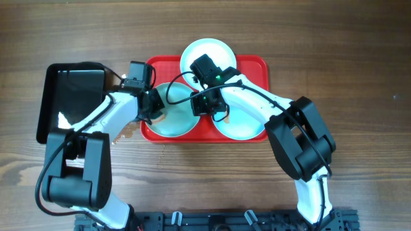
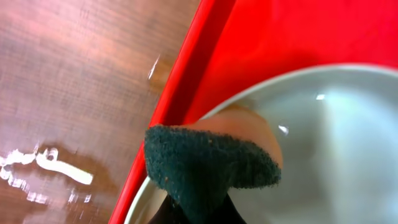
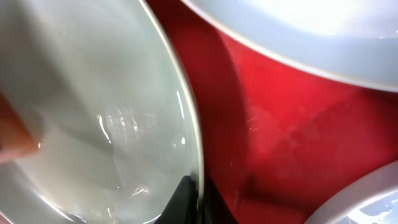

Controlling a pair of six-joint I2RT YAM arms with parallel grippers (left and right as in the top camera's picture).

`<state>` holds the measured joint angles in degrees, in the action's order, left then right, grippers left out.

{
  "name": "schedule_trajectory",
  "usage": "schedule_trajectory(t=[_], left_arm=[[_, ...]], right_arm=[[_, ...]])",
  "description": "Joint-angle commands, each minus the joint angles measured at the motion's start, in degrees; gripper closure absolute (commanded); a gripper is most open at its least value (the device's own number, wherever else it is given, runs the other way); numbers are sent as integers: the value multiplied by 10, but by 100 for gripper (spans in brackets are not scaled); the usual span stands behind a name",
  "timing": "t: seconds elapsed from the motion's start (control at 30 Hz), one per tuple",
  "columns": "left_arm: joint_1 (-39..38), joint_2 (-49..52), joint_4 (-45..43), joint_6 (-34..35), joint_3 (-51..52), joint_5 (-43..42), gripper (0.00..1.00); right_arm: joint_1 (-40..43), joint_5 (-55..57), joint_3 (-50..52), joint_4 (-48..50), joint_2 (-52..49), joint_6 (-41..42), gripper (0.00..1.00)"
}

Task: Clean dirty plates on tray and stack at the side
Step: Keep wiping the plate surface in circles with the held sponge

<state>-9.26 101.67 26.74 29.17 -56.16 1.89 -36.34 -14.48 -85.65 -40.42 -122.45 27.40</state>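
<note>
The red tray (image 1: pixel 253 66) holds three pale plates: one at the back (image 1: pixel 204 52), one front left (image 1: pixel 176 122), one front right (image 1: pixel 244 123). My left gripper (image 1: pixel 155 107) is shut on a dark green sponge (image 2: pixel 205 168) with a peach underside, pressed on the front-left plate (image 2: pixel 336 143) by its left rim. My right gripper (image 1: pixel 205 106) is shut on that plate's right rim (image 3: pixel 194 155), one finger on each side (image 3: pixel 199 200). The left fingers (image 2: pixel 199 214) are mostly hidden behind the sponge. The plate's inside looks wet and glossy (image 3: pixel 93 112).
A glossy black tray (image 1: pixel 70 96) lies on the wooden table left of the red tray. Water drops (image 2: pixel 50 165) sit on the wood by the red tray's left edge (image 2: pixel 180 93). The other two plates (image 3: pixel 311 31) (image 3: pixel 367 205) lie close beside the held one.
</note>
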Motion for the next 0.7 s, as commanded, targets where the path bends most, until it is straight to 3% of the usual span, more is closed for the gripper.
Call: schedule_trajectory(t=[0.0, 0.27, 0.53, 0.67], left_arm=[[3, 19, -39, -18, 9, 40, 96], [-3, 23, -103, -17, 9, 18, 96], [-8, 23, -101, -17, 9, -189, 96], [-24, 23, -75, -17, 9, -218, 96]], right_arm=[[-3, 11, 10, -10, -8, -15, 96], [-3, 11, 10, -5, -8, -13, 96], [-5, 11, 10, -4, -8, -13, 96], [-5, 11, 10, -3, -8, -5, 96]])
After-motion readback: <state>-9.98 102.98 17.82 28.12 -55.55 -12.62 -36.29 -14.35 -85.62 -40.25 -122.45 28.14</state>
